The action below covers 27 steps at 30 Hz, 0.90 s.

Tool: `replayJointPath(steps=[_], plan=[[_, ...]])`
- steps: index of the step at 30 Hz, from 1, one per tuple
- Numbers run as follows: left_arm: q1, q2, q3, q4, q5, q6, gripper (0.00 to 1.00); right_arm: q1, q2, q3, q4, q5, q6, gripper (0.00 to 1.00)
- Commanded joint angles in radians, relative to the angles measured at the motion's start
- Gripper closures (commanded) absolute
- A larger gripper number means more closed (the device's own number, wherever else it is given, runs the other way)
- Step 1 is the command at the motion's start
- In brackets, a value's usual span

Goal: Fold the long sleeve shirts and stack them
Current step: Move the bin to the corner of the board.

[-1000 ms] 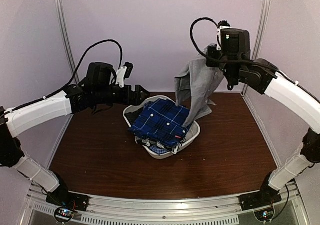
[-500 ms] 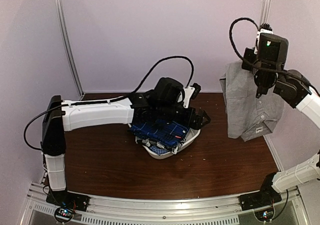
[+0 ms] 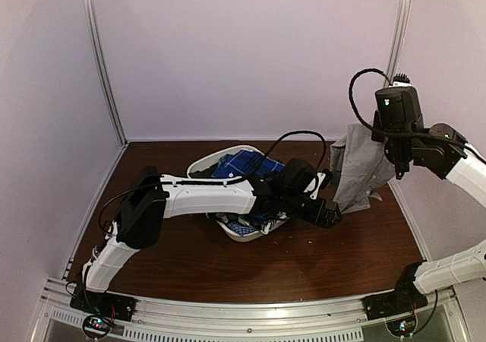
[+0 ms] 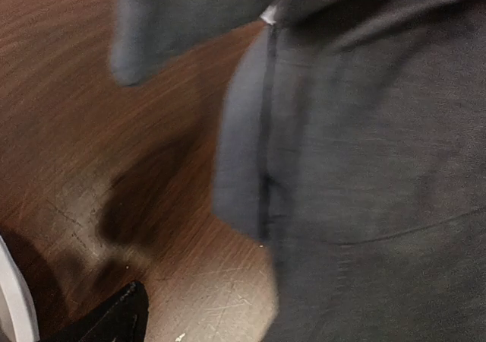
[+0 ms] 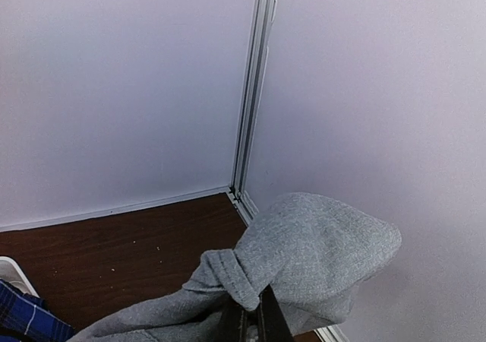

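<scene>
Right wrist view showed the right gripper [image 5: 250, 321] pressed together on a bunched fold of the grey shirt [image 5: 304, 243]. The shirt hung right of the basket [image 3: 199, 164], w/ its lower edge near the table [image 3: 342, 262]. The plaid shirts [image 3: 244, 163] sat in the basket, not yet folded. The left gripper [image 3: 329, 213] was just past the basket's right rim, spread wide and holding nothing, and pointed at the hanging cloth.

Risks as we judged them:
- The pinch looked small, a wad of fabric and not a seam, so a tug from the left side could pull it free and drop the shirt.
- The left arm lay across the basket, so lifting or swinging it carelessly could drag the plaid shirts out or shove the basket.
- The left jaws could close on two layers or a sleeve, giving a twisted spread.

Hard to make out:
- The left wrist view was blurred. It showed grey cloth close up but only one dark finger [image 4: 114, 321] at the bottom edge, so we couldn't tell which part of the shirt it faced.
- The arm hid the basket's right side and approx. half its contents, so we got no count of the plaid shirts.
- We couldn't tell whether the hem touched the table.
</scene>
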Motion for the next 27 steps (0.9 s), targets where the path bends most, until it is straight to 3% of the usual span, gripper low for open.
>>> replayJointPath(steps=[1, 14, 27], plan=[[0.023, 0.041, 0.038, 0.0, -0.052, -0.073, 0.02, -0.005, -0.013, 0.001, -0.044, 0.037, 0.057, 1.0], [0.19, -0.02, -0.164, 0.065, -0.27, -0.219, 0.02, -0.008, 0.012, -0.074, -0.01, -0.115, 0.114, 1.0], [0.463, -0.154, -0.378, 0.123, -0.299, -0.16, 0.02, -0.008, 0.077, -0.109, 0.043, -0.231, 0.131, 1.0]])
